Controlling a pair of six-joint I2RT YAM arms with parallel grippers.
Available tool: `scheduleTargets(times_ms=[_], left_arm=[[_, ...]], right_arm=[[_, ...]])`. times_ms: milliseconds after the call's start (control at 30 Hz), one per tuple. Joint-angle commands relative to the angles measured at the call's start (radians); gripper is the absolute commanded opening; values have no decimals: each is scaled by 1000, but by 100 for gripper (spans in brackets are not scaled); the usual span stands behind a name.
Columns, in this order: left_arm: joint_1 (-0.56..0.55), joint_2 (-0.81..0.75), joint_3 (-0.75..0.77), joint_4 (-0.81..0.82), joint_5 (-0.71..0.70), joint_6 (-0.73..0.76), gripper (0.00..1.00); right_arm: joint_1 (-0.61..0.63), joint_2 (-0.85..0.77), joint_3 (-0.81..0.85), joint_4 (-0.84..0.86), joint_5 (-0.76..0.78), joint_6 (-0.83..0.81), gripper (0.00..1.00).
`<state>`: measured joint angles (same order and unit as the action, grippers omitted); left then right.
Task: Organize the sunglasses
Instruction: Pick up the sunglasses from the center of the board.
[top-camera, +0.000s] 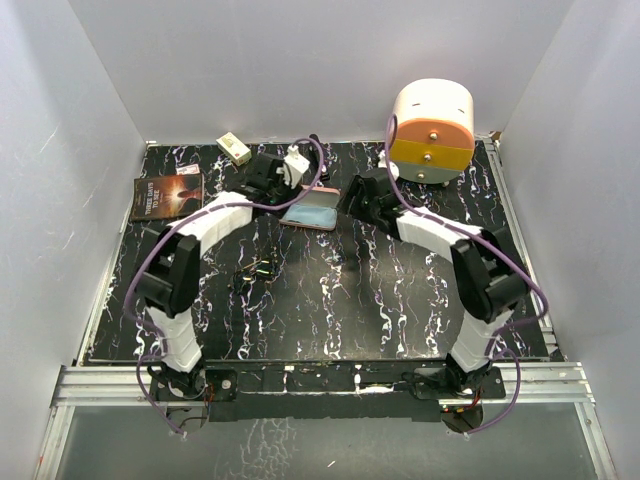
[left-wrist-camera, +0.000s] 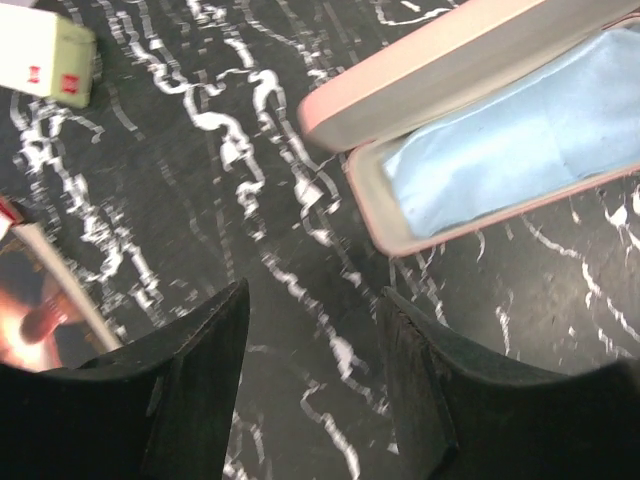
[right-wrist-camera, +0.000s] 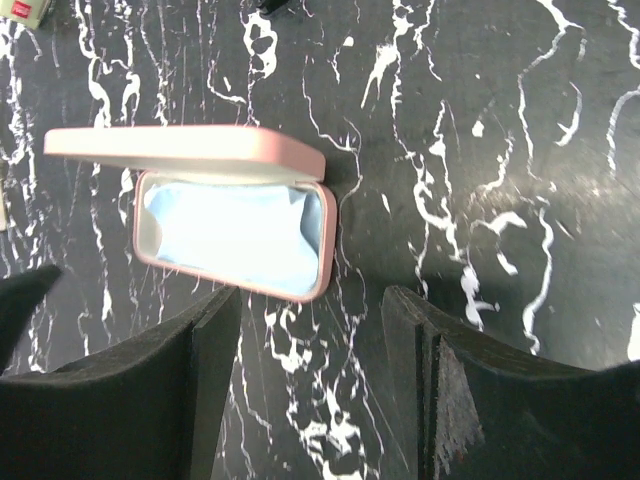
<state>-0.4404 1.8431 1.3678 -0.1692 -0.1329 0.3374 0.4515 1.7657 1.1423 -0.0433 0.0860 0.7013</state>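
Note:
The sunglasses lie on the black marbled table, left of centre; thin dark frames with yellow-green glints. They are out of both wrist views. The pink case lies open behind them with a light blue cloth inside and its lid raised. The case also shows in the left wrist view. My left gripper is open and empty just left of the case. My right gripper is open and empty just right of it.
A large white, orange and yellow round container stands at the back right. A dark book lies at the back left. A small white box sits near the back wall and shows in the left wrist view.

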Motion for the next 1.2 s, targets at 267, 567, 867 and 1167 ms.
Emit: scheduleTargets(times_ms=[267, 567, 867, 1167], left_arm=[[239, -239, -61, -395, 504, 255, 49], [259, -49, 13, -686, 723, 418, 61], [263, -98, -57, -670, 718, 460, 65], [263, -99, -130, -642, 651, 469, 65]], right_arm=[[59, -384, -323, 10, -72, 13, 63], [77, -450, -425, 20, -109, 36, 62], [81, -440, -439, 29, -126, 38, 63], [82, -431, -435, 28, -136, 36, 63]])
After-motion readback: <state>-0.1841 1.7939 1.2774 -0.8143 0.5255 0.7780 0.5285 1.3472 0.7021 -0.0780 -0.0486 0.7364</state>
